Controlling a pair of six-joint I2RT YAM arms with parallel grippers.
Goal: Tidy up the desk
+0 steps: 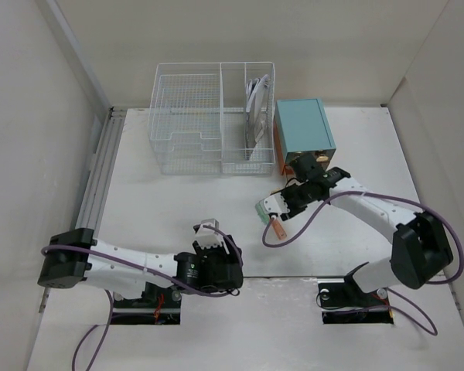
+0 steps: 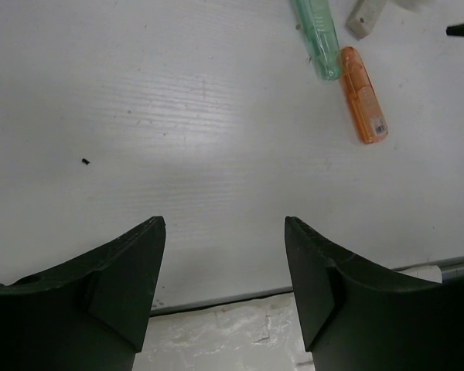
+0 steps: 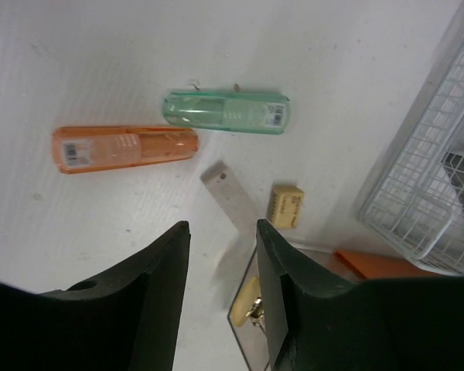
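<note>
My right gripper [image 3: 223, 232] hangs released over a flat strip [image 3: 228, 193], wire basket [image 3: 417, 178] close right. I see my left gripper [image 2: 224, 224] released near the desk [image 2: 178, 116] edge.

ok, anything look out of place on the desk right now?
Yes. A green case, an orange case, a grey flat strip and a small beige eraser lie loose on the desk near the wire basket, at mixed angles, none in a container. Nothing looks spilled or broken.
</note>
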